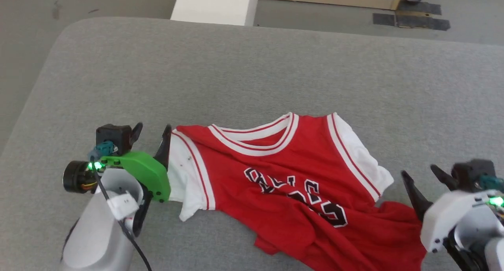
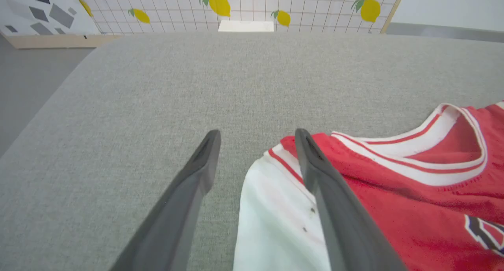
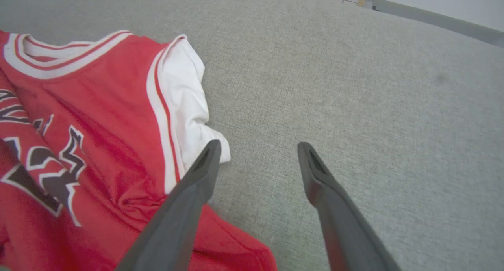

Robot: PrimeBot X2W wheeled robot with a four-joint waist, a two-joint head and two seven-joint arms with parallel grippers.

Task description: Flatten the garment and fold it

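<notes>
The garment [image 1: 291,176], a red jersey with white sleeves and black lettering, lies crumpled on the grey table [image 1: 252,66], collar toward the far side. Its lower part is bunched and wrinkled toward the near right. My left gripper [image 1: 152,135] stands open at the jersey's left shoulder; in the left wrist view the left gripper [image 2: 256,139] has one finger over the shoulder seam of the garment [image 2: 413,184] and the other over bare table. My right gripper [image 1: 418,173] is open beside the right sleeve; the right wrist view shows the right gripper [image 3: 256,149] just right of the garment [image 3: 98,145].
The grey padded table [image 2: 157,86] reaches well beyond the jersey on the far and left sides. A white block [image 1: 214,5] stands past the table's far edge. A lemon-patterned grid panel [image 2: 244,5] stands behind it.
</notes>
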